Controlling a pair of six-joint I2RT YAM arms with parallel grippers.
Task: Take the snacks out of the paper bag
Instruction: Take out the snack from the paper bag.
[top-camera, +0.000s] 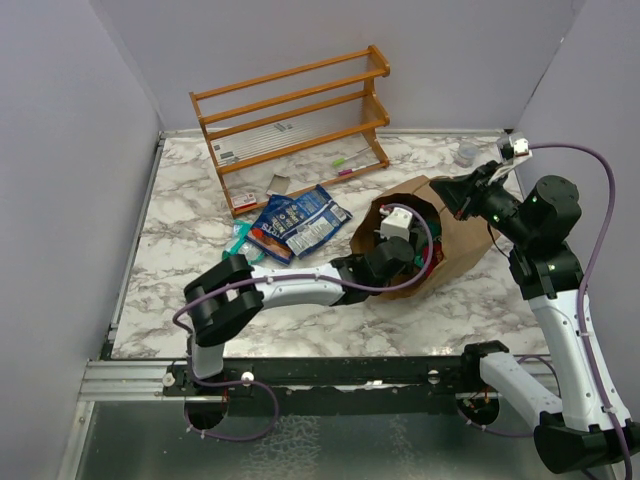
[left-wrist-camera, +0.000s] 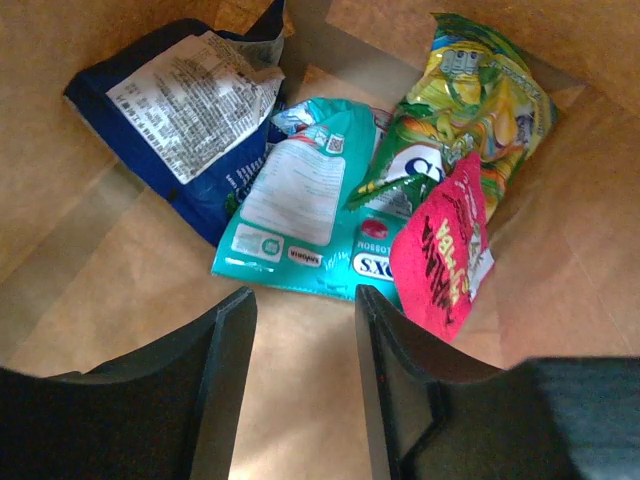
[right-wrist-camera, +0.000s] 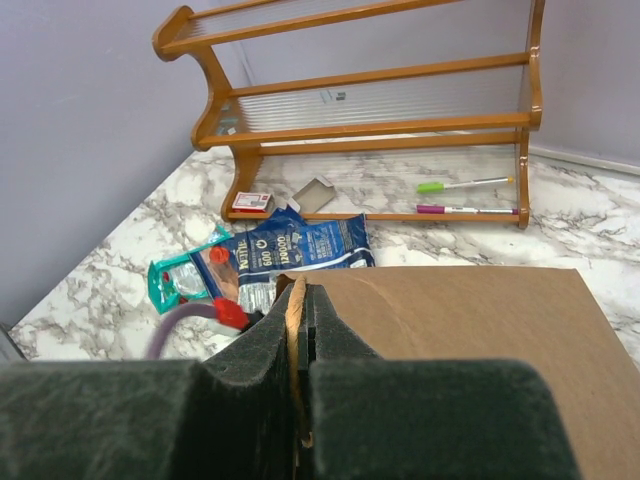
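Note:
The brown paper bag (top-camera: 455, 235) lies on its side right of centre, mouth to the left. My left arm reaches into that mouth. Inside, my left gripper (left-wrist-camera: 300, 325) is open over bare paper, nothing between its fingers (left-wrist-camera: 228, 340). Just beyond them lie several snacks: a teal packet (left-wrist-camera: 305, 200), a dark blue one (left-wrist-camera: 185, 110), a green-yellow one (left-wrist-camera: 470, 95) and a pink one (left-wrist-camera: 440, 245). My right gripper (right-wrist-camera: 302, 300) is shut on the bag's upper edge (right-wrist-camera: 296, 300) and holds it up. More snacks lie on the table: blue-and-white packets (top-camera: 298, 220) and a teal one (top-camera: 243, 240).
A wooden shelf rack (top-camera: 295, 110) stands at the back, with two pens (right-wrist-camera: 465, 196) on its lowest board. A small red-and-white box (top-camera: 243, 200) and a grey card (top-camera: 278, 184) lie inside it. A small cup (top-camera: 468, 152) sits at the back right.

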